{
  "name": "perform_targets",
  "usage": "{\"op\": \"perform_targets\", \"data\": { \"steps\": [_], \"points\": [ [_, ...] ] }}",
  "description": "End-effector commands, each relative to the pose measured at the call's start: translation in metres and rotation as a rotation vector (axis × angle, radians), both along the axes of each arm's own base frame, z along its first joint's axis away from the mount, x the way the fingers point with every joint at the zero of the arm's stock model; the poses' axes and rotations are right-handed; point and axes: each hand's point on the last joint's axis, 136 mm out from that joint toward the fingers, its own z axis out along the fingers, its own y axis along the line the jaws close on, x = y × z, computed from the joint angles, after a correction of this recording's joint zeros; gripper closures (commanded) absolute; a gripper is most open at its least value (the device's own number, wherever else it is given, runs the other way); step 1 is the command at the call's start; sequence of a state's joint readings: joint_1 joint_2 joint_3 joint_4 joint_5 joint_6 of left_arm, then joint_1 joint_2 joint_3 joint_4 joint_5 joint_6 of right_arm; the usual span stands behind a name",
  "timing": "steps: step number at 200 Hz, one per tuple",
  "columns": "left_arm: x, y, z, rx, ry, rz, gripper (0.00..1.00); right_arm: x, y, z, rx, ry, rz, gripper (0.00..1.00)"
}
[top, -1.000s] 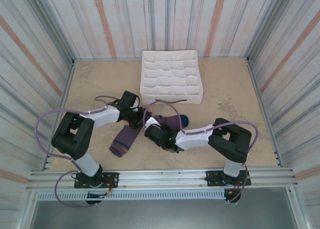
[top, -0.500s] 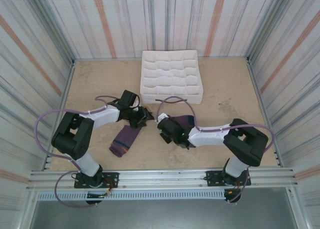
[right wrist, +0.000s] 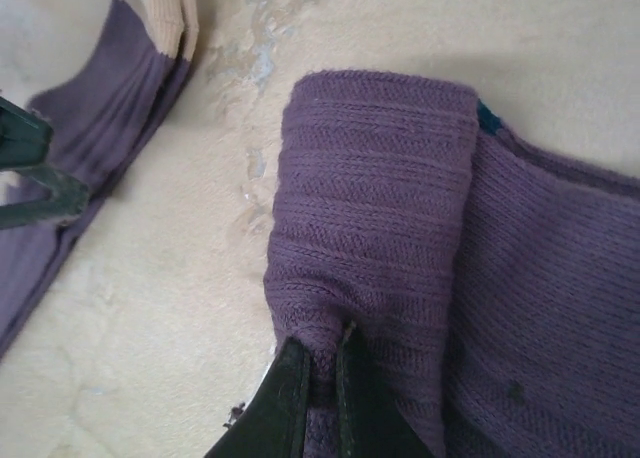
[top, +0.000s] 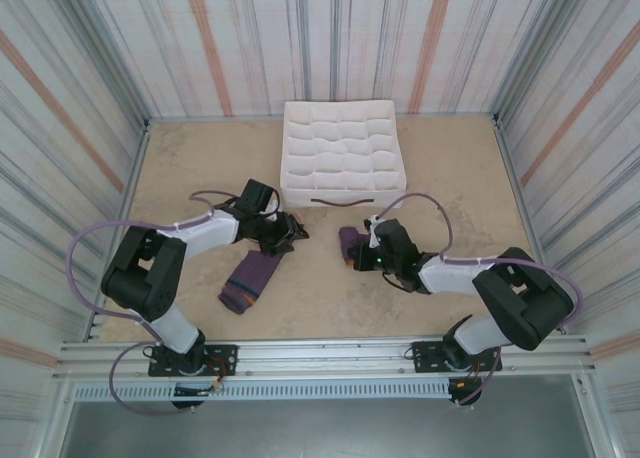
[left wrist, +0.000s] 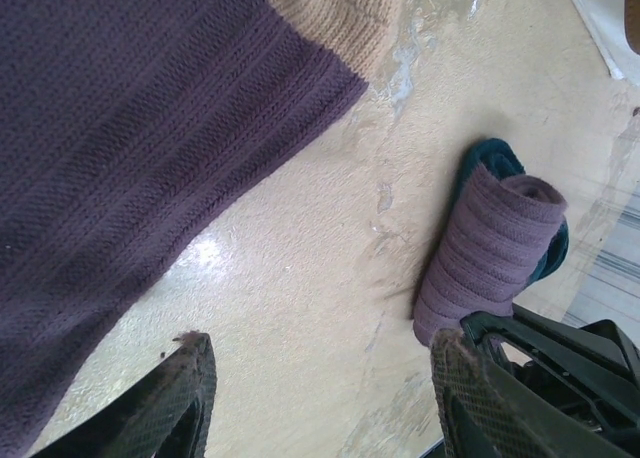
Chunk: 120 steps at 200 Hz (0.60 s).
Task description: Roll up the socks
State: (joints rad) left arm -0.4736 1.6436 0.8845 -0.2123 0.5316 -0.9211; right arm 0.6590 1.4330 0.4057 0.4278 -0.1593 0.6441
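The half-rolled sock [right wrist: 370, 218] lies mid-frame in the top view, a thin fold pinched in the right gripper's [right wrist: 318, 363] pressed-together jaws. If that pinch slips, the roll may unwind. The flat sock [top: 250, 278] lies lower left, beside the left gripper [left wrist: 320, 378], whose jaws are spread.

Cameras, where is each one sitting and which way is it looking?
Top external: high above and behind the arms, looking down on the table, white box, flat sock and partly rolled sock; the left arm and right arm show whole.
Left wrist: on the left arm, low, facing the flat sock and, farther off, the partly rolled sock; the open left jaws show at the bottom.
Right wrist: on the right arm, close over the partly rolled sock; the shut right jaws pinch it.
Shared: both wrist views catch both socks.
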Motion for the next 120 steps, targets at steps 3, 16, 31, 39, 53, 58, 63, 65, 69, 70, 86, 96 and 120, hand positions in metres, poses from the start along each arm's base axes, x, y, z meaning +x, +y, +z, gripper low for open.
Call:
{"op": "perform_targets", "data": {
  "steps": [3, 16, 31, 39, 53, 58, 63, 65, 69, 70, 86, 96, 120],
  "points": [
    [0.001, -0.009, 0.014, -0.025, -0.02, -0.015, 0.41, -0.016, -0.012, -0.013, 0.118, 0.141, -0.115, 1.0],
    [0.0, -0.013, 0.015, -0.025, -0.024, -0.022, 0.41, -0.017, -0.02, -0.013, 0.155, 0.158, -0.163, 1.0],
    [0.001, -0.017, 0.015, -0.023, -0.03, -0.031, 0.42, -0.018, -0.028, -0.013, 0.197, 0.178, -0.206, 1.0],
    [0.001, -0.02, 0.016, -0.025, -0.035, -0.036, 0.42, -0.02, -0.032, -0.015, 0.205, 0.201, -0.231, 1.0],
    [0.003, -0.027, 0.017, -0.028, -0.047, -0.052, 0.42, -0.025, -0.043, -0.025, 0.197, 0.261, -0.29, 1.0],
    [0.003, -0.03, 0.019, -0.033, -0.055, -0.06, 0.42, -0.026, -0.046, -0.027, 0.197, 0.282, -0.307, 1.0],
    [0.003, -0.033, 0.019, -0.034, -0.06, -0.067, 0.42, -0.028, -0.048, -0.03, 0.203, 0.298, -0.317, 1.0],
    [0.004, -0.034, 0.019, -0.034, -0.063, -0.069, 0.42, -0.029, -0.048, -0.03, 0.207, 0.304, -0.321, 1.0],
    [0.003, -0.037, 0.019, -0.036, -0.065, -0.078, 0.43, -0.031, -0.049, -0.033, 0.211, 0.319, -0.331, 1.0],
    [0.003, -0.038, 0.018, -0.035, -0.065, -0.081, 0.43, -0.031, -0.05, -0.033, 0.211, 0.323, -0.334, 1.0],
    [0.004, -0.05, 0.02, -0.04, -0.091, -0.124, 0.45, -0.039, -0.057, -0.042, 0.221, 0.371, -0.379, 1.0],
    [0.005, -0.058, 0.02, -0.038, -0.108, -0.153, 0.46, -0.042, -0.06, -0.046, 0.229, 0.385, -0.394, 1.0],
    [0.003, -0.082, 0.017, -0.044, -0.126, -0.226, 0.47, -0.051, -0.07, -0.056, 0.209, 0.424, -0.43, 1.0]
  ]
}}
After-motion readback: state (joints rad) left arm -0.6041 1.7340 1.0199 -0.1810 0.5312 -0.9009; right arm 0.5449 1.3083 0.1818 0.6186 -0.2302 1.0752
